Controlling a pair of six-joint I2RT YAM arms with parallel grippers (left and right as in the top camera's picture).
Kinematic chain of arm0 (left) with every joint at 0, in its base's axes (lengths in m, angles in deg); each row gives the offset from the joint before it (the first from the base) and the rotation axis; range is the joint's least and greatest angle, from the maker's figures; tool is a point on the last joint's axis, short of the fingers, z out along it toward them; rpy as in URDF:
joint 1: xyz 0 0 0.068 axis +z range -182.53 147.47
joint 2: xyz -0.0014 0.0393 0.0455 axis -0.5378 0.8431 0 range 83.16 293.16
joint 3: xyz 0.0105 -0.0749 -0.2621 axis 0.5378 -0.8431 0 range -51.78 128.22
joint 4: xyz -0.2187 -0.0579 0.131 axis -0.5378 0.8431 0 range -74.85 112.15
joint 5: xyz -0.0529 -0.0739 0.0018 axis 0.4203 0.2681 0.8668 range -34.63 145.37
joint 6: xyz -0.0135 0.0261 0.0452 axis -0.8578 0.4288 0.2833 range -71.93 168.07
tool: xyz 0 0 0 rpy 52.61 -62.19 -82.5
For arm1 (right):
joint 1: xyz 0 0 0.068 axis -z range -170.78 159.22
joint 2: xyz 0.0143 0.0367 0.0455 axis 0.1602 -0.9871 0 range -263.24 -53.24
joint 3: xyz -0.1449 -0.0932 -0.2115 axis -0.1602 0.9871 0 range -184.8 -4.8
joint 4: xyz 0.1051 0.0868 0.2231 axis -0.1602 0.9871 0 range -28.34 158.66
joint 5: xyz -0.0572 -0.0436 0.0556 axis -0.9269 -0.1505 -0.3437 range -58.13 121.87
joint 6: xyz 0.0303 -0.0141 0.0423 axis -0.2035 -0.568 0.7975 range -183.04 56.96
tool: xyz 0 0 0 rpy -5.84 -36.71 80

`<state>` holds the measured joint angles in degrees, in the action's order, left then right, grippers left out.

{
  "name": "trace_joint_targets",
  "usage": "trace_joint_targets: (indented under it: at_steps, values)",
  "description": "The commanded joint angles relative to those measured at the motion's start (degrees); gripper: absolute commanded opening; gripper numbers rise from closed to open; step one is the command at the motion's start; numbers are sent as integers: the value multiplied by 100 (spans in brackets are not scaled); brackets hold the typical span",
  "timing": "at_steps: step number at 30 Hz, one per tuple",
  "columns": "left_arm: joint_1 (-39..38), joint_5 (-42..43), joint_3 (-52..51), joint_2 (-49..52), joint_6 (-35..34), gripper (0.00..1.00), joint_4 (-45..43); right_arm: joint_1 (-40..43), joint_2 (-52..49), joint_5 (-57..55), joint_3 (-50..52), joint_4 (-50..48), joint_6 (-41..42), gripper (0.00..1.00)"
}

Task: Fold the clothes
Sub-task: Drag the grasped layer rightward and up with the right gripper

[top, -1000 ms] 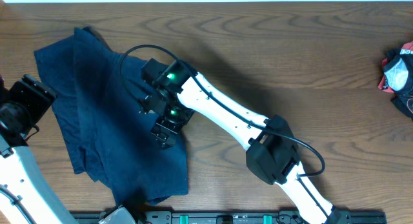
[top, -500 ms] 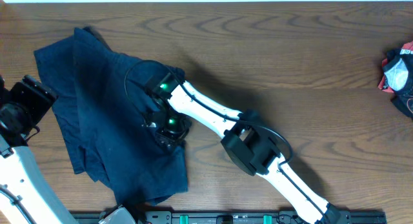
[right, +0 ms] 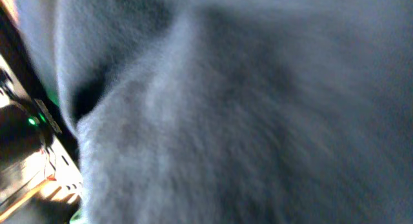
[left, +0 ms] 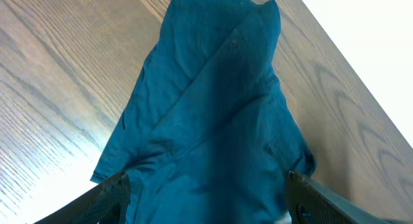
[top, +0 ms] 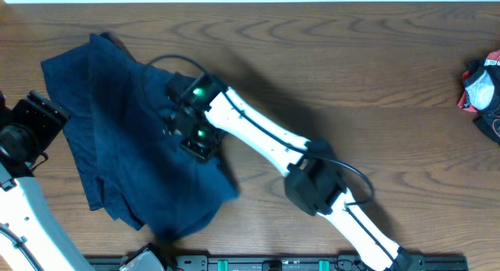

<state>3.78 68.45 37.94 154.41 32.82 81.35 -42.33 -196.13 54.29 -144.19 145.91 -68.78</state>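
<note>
The clothes lie as a crumpled dark navy heap on the left part of the wooden table. My right gripper is down on the heap's right side, shut on a fold of the clothes. Blurred navy fabric fills the right wrist view and hides the fingers. My left gripper hovers at the table's left edge, apart from the heap. In the left wrist view the left gripper is open, with the clothes showing between its fingers and reaching away toward the far edge.
A red, black and white bundle sits at the table's right edge. A black rail runs along the front edge. Bare brown wood stretches between the heap and the bundle. The right arm's white links cross the middle.
My right gripper dropped onto the clothes and closed, then moved slightly up and back. The heap's lower right corner has drawn in and shifted. The left arm has not moved.
</note>
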Motion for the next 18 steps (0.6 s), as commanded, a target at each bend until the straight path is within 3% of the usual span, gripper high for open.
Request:
trace_joint_targets:
  at_steps: [1,10,18]
  values:
    - [26,-68,52,-20,-55,78,17,245,811,-809,-516,44,435,1]
    - [26,39,52,-20,-57,78,15,1434,2068,-1773,-761,337,1193,1]
    - [26,42,52,-11,-57,78,15,2673,2223,-1781,-752,1189,1370,1]
